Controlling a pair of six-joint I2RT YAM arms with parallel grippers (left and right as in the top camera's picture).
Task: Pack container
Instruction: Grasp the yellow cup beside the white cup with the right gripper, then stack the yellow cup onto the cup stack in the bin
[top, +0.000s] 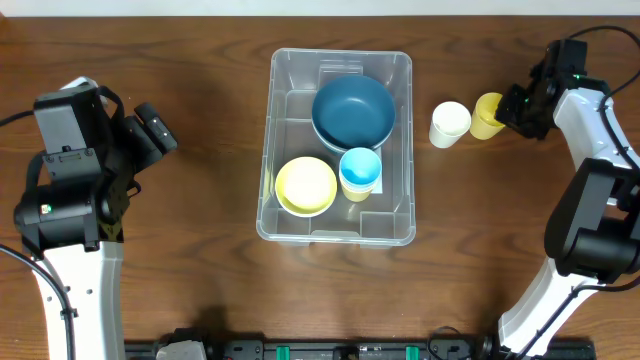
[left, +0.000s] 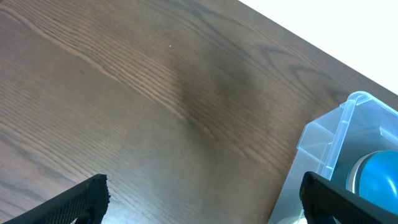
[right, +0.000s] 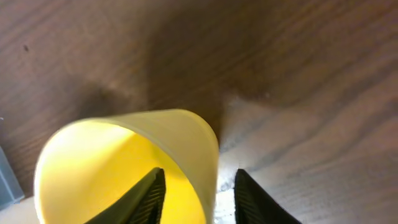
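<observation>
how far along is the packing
Done: blue bowl, yellow bowl and light blue cup sit in the container. In hand: right tool straddles the wall of the yellow cup, not yet clamped. Remaining: that cup and the white cup, on the table. Left tool open, idle.

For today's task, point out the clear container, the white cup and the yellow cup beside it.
container (top: 271, 130): overhead view, on its left wall.
white cup (top: 450, 122): overhead view, in its open mouth.
yellow cup (top: 486, 117): overhead view, on its visible side.
</observation>
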